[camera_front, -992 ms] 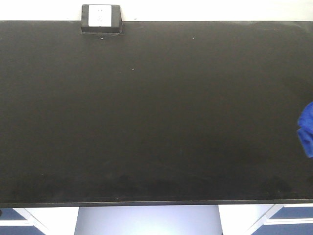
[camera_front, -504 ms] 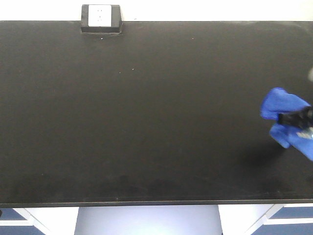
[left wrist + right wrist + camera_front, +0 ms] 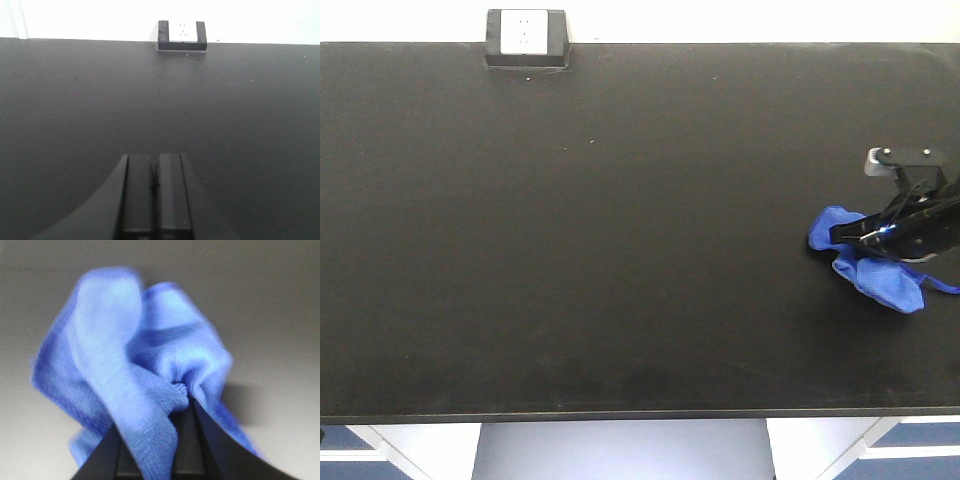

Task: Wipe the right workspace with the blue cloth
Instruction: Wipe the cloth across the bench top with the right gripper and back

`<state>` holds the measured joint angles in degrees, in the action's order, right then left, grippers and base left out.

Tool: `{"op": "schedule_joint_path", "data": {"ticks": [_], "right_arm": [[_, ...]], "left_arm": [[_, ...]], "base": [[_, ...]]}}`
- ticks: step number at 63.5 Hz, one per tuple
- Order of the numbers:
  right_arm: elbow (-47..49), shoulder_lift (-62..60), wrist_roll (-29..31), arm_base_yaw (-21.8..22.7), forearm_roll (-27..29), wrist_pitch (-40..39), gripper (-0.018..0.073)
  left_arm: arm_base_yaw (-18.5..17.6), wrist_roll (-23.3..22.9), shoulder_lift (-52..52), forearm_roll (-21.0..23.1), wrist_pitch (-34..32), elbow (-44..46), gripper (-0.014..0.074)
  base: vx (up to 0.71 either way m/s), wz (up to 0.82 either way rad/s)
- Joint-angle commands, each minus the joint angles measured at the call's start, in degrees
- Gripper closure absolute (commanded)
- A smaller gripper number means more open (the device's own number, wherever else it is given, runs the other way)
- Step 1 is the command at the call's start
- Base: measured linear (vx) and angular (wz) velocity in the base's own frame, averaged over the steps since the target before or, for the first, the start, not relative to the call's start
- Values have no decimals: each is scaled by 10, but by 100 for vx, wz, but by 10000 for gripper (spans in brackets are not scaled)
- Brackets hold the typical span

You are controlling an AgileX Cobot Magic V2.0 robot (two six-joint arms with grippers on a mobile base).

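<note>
- The small royal-blue fabric cloth (image 3: 885,283) now sits farther in from the right edge than half a second ago. It is bunched low on the wide matte black worktop (image 3: 620,250), in its right part, about mid-depth.
- The black right hand (image 3: 855,236) is clenched on the cloth, with a fold pinched between its fingers. In the wrist view the fabric billows ahead of them.
- A thin blue tail trails toward the right edge.
- The left hand (image 3: 155,161) is above the worktop, its fingers pressed together on nothing.
- A small black box with a white socket face (image 3: 526,38) sits at the far edge, well apart from the cloth.
</note>
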<state>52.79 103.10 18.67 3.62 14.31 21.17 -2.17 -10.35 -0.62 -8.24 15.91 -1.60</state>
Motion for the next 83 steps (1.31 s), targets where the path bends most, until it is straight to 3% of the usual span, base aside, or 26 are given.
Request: {"op": "schedule_joint_path", "data": {"ticks": [1, 3, 11, 19, 27, 40, 44, 49, 57, 65, 73, 78, 83], "right_arm": [[17, -20, 74, -53, 57, -22, 562], [17, -20, 120, -89, 81, -24, 562], [17, -20, 196, -189, 136, -38, 562], [17, -20, 200, -207, 140, -60, 562], [17, -20, 171, -127, 139, -51, 562], [17, -20, 139, 63, 145, -12, 562], [17, -20, 137, 100, 161, -4, 562], [17, -20, 144, 106, 193, 0, 562], [17, -20, 200, 45, 241, 15, 562], [17, -20, 261, -77, 274, 26, 562], [17, -20, 272, -188, 277, -5, 562], [17, -20, 269, -216, 275, -42, 562], [17, -20, 257, -208, 272, -63, 562]], "left_arm": [[-3, -5, -9, -1, -45, -17, 602], [-3, -5, -9, -1, -45, -17, 602], [-3, -5, -9, -1, -45, -17, 602], [-3, -5, -9, -1, -45, -17, 602], [-3, -5, -9, -1, -45, -17, 602], [-3, -5, -9, -1, -45, -17, 602], [-3, -5, -9, -1, -45, -17, 602], [-3, -5, -9, -1, -45, -17, 602], [-3, -5, -9, -1, -45, -17, 602], [-3, -5, -9, -1, -45, -17, 602], [-3, -5, -9, -1, -45, -17, 602], [-3, -5, -9, -1, -45, -17, 602], [-3, -5, -9, -1, -45, -17, 602]], "base": [[0, 0], [0, 0], [0, 0], [0, 0], [0, 0], [0, 0], [0, 0], [0, 0], [0, 0], [0, 0], [0, 0], [0, 0], [0, 0]]}}
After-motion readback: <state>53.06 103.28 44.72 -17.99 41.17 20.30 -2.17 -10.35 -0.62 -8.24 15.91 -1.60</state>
